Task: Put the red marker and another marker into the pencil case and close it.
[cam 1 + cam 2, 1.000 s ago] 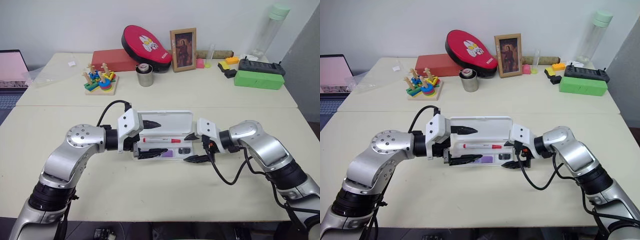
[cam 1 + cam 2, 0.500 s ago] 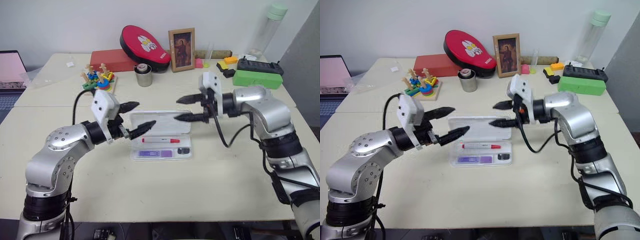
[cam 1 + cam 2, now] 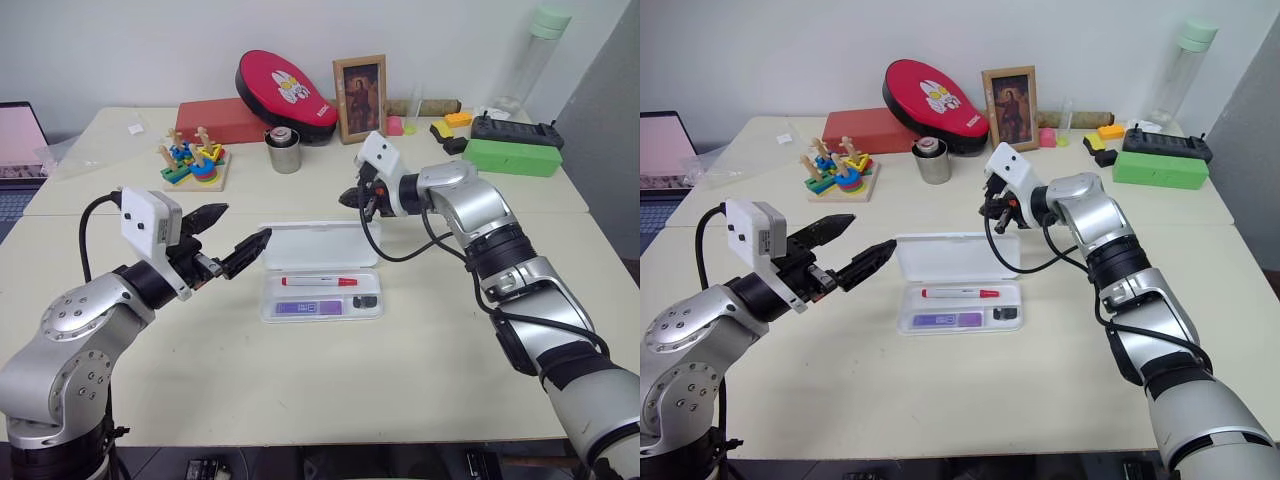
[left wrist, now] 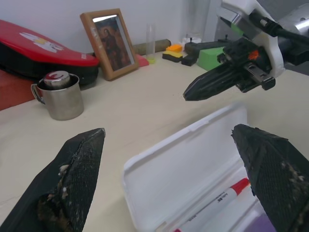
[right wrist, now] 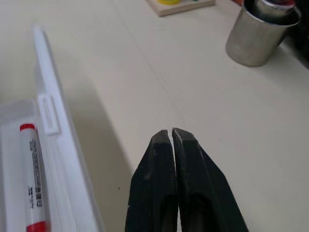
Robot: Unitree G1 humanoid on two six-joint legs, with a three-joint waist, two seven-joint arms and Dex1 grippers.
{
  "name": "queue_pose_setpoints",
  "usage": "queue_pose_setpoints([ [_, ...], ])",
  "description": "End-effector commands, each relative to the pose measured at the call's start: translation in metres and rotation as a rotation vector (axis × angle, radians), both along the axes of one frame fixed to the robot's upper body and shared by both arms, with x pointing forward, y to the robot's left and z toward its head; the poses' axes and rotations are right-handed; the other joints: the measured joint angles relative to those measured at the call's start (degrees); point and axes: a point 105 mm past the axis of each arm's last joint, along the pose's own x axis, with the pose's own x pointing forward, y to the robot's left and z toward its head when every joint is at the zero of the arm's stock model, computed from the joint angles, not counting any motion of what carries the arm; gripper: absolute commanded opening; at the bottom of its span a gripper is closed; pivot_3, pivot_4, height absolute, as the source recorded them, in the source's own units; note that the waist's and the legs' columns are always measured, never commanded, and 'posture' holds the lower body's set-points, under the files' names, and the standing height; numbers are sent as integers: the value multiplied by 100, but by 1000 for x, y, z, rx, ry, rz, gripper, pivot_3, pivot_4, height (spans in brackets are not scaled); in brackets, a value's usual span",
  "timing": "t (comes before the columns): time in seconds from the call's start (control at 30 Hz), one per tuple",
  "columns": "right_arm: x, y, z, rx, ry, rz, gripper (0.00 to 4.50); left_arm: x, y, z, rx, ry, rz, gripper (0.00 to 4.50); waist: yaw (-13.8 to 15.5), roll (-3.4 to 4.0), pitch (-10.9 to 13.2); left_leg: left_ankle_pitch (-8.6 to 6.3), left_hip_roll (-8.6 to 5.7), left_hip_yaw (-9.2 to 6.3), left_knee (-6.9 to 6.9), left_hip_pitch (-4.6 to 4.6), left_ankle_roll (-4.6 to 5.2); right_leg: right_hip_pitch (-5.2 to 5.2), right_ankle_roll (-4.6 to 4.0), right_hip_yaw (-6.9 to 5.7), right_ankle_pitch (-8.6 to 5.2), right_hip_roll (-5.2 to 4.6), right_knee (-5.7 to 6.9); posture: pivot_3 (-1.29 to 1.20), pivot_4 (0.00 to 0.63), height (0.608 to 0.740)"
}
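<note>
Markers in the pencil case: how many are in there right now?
2. The red marker lies in the far slot of the open pencil case; the purple highlighter lies in the near slot. None seem hidden.

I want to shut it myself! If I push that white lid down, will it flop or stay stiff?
Probably stiff: the pencil case lid stands upright, unsupported. The case looks like thin plastic, so likely light; it may slide on the smooth table.
</note>
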Motion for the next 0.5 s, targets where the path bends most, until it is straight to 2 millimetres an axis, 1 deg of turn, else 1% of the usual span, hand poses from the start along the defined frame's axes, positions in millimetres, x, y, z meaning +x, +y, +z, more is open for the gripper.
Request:
queue_pose_setpoints([
  [0.03,-9,7,5,-44,-34,97,33,-10,-6,9,7,-28,-35,4500,-4,0,0,0,0,0,0,0,0,0,0,0,0,0,0,0,150,740],
  [0.1,-14,8,2,-54,-23,127,33,-11,-7,8,9,-21,-42,4500,-4,0,0,0,0,0,0,0,0,0,0,0,0,0,0,0,150,740],
  [0.2,-29,9,-4,-77,1,218,33,-13,-8,7,12,-5,-58,4500,-3,0,0,0,0,0,0,-1,0,0,0,0,0,0,-1,0,150,740],
  [0.4,-59,9,-8,-83,1,348,33,-22,-14,-6,39,78,-139,4500,0,0,0,-1,0,0,0,0,1,0,0,1,0,0,0,0,150,740],
  [0.5,-74,8,-13,-93,3,400,33,-28,-17,-12,57,121,-188,4500,1,0,0,-2,0,0,0,0,3,0,0,1,0,0,-1,0,150,740],
])
